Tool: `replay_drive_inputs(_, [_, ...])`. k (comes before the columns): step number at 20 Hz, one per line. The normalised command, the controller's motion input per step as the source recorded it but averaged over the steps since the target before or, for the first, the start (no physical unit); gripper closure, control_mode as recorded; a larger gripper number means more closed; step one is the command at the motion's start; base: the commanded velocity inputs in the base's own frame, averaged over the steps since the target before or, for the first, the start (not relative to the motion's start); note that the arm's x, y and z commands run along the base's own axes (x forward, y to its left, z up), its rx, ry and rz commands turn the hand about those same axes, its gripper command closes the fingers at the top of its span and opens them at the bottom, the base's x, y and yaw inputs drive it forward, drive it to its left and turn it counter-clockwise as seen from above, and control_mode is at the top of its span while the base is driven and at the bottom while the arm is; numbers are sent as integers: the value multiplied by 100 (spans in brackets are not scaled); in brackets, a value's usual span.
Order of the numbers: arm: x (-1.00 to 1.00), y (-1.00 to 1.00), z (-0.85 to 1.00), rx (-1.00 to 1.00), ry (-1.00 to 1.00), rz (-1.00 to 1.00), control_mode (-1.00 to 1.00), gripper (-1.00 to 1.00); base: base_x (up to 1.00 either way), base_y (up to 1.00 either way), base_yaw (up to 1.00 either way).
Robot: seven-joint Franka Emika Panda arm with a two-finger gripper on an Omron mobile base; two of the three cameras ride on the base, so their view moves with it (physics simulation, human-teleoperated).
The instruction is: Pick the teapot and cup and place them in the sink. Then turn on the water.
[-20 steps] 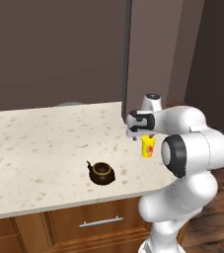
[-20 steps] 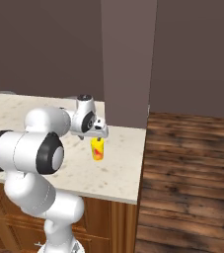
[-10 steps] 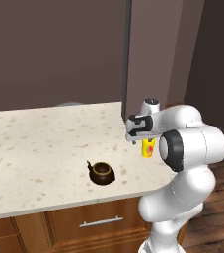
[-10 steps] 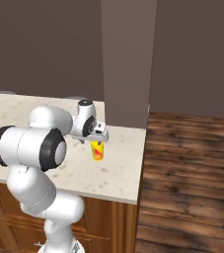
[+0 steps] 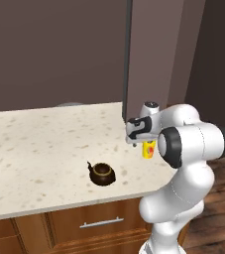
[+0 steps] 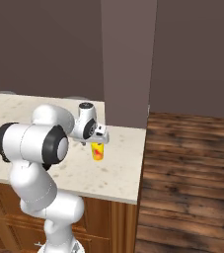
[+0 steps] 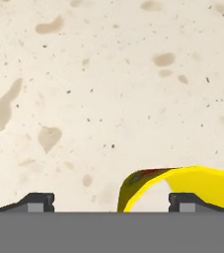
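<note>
- Your gripper point(image 7: 111, 200) hangs straight over the cup point(image 5: 148, 149), pointing down at the counter point(image 5: 44, 144).
- In the hand view the two dark fingertips point(image 7: 33, 201) stand wide apart, with nothing pinched between them.
- There the yellow rim of the cup point(image 7: 182, 185) curves up between the tips, off-centre — its far side passes over the right tip, while the left tip has bare counter beside it.
- Whether either tip touches the cup, you cannot tell from these views.
- From the right base view you see the cup point(image 6: 98, 151) standing upright just under the hand, red-orange mark facing out, near the counter's right edge and close to the tall dark panel point(image 6: 128, 59).
- The teapot point(image 5: 102, 173) sits well apart from the cup, toward the counter's front edge — upright, its opening facing up.
</note>
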Motion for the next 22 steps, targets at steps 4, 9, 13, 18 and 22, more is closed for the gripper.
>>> replay_drive_inputs(4, [0,0,-3,0,0,0,-100,100,0,0,0])
replay_drive_inputs(9, [0,0,0,0,0,0,-100,100,0,0,0])
replay_drive_inputs(13, [-33,-4,35,1,-6,4,-100,100,0,0,0])
replay_drive_inputs(18, [-51,-6,66,3,-12,8,-100,100,0,0,0])
replay_drive_inputs(22, [-43,0,39,2,-4,1,-100,100,0,0,0])
